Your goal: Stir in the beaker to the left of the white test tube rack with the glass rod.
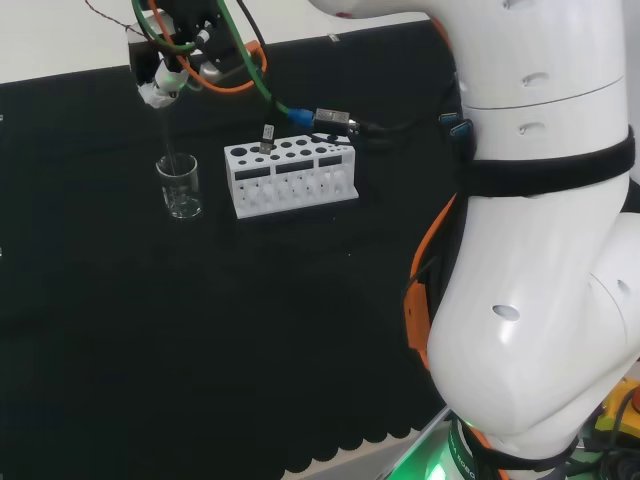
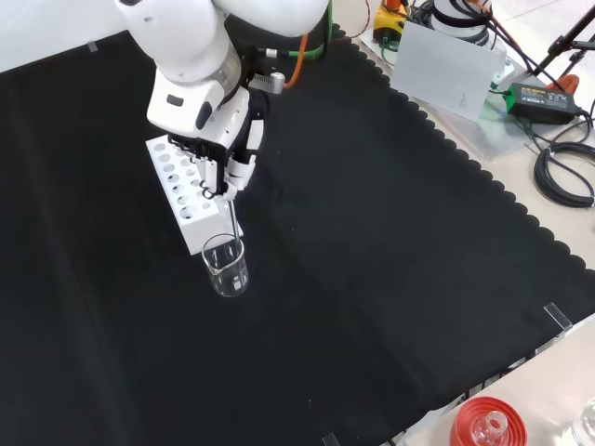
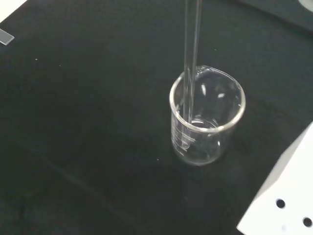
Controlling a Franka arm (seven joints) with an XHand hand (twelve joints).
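Observation:
A small clear glass beaker (image 1: pixel 180 187) (image 2: pixel 225 265) (image 3: pixel 207 117) stands upright on the black cloth, left of the white test tube rack (image 1: pixel 290 175) (image 2: pixel 187 193) in the head view. The hand (image 1: pixel 165 82) (image 2: pixel 232 165) hangs above the beaker, its fingers curled round the top of a thin glass rod (image 1: pixel 168 135) (image 2: pixel 231 223) (image 3: pixel 191 58). The rod hangs nearly straight down, and its lower end is inside the beaker, close to the wall. In the wrist view I see no liquid in the beaker.
Orange and green cables (image 1: pixel 250 75) loop by the hand, above the rack's far side. A red ribbed stand (image 2: pixel 485 425) holding a glass piece sits off the cloth at the front edge. Black cloth (image 2: pixel 390 232) spreads wide around the beaker.

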